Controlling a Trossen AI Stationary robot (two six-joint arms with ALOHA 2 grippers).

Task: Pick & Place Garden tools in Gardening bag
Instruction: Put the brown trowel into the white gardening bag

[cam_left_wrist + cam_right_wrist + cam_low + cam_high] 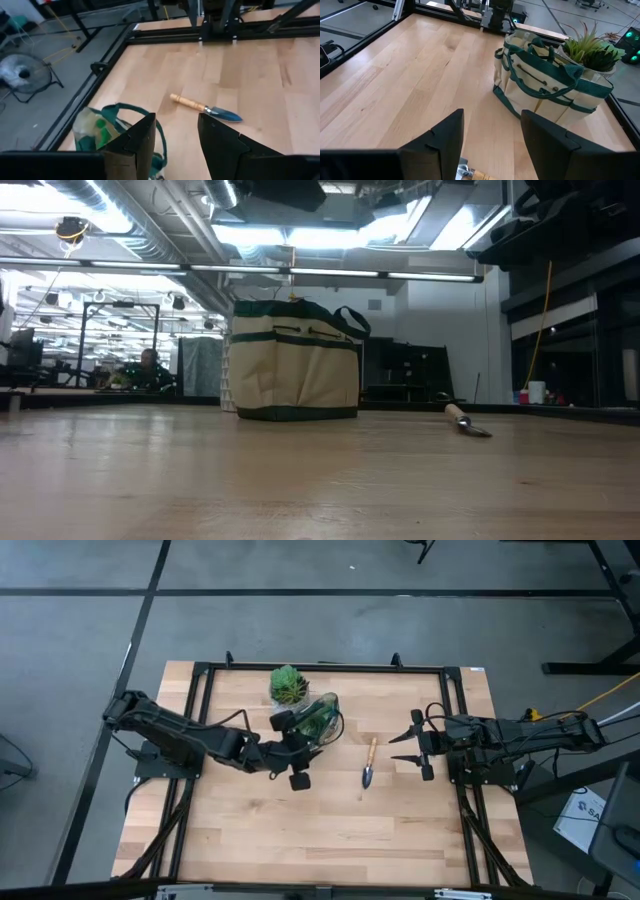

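The gardening bag [320, 720], a beige tote with green trim, stands upright on its base at the table's far middle; it also shows in the low view [295, 360] and the right wrist view [547, 80]. Something green shows inside its mouth [100, 127]. A wooden-handled trowel [369, 766] lies flat on the table to the bag's right, blade toward the near edge. My left gripper [292, 752] hangs open by the bag's near-left side with nothing between its fingers [175, 135]. My right gripper [423, 746] waits open at the right, beyond the trowel.
A green plant [288, 685] in a white pot stands just behind the bag, at its far left. A black frame rail [320, 667] runs along the table's far and side edges. Bare wood lies across the table's near half.
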